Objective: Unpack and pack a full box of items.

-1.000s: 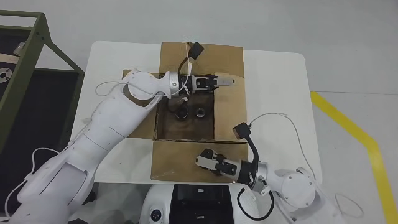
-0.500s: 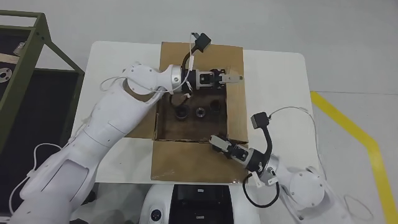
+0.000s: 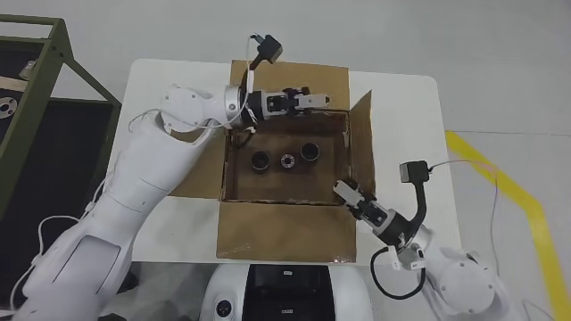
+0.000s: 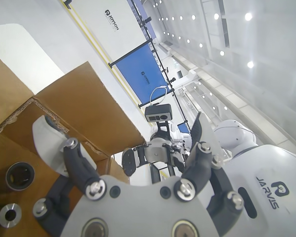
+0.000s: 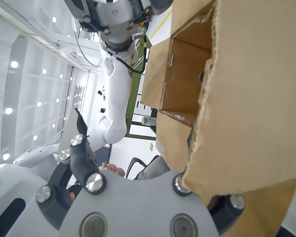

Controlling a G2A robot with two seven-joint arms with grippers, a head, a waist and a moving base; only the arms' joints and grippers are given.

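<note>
Top view: the box (image 3: 277, 232) lies open on the table (image 3: 401, 98), three metal cylinders (image 3: 287, 160) in a row inside and its right flap (image 3: 361, 129) upright; a green cart (image 3: 55, 53) stands beside the table.
Left wrist view: the left gripper (image 4: 123, 134) gapes wide at the box's far edge.
Right wrist view: the right gripper (image 5: 145, 124) is spread too, and the flap hides one finger.
</note>
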